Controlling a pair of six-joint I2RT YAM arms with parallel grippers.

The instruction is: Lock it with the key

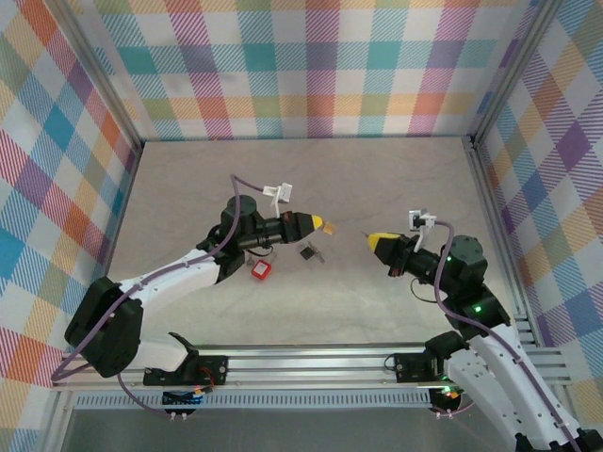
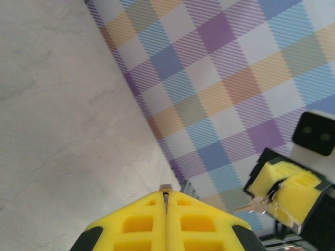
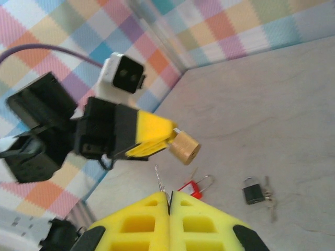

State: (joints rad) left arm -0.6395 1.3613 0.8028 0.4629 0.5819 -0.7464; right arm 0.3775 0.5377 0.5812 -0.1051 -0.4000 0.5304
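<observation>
I read my left end effector (image 3: 168, 137) as clamped narrow on a brass padlock (image 3: 184, 148). From the right wrist camera the brass body sticks out just past its yellow fingertips, raised off the desk (image 1: 377, 179), though I can't make out the shackle or the keyhole from that angle. From the left wrist camera the padlock is almost wholly hidden behind the closed pads, and a grey sliver of metal pokes out at the seam. My right end effector (image 3: 168, 203) is pinched tight on a key (image 3: 158, 180); a thin blade stands up from between its pads, its head buried in the grip. The blade's tip sits just short of the padlock and below it, apart from it. From above, the two end effectors face one another tip to tip with a small gap between them. Beneath the left end effector, on the desk, lie a black padlock (image 3: 254, 191) with keys beside it, somewhat blurred, and a red piece (image 3: 189, 188) with a metal loop that I can't identify for sure; the right end effector's pads cut off its lower edge.
</observation>
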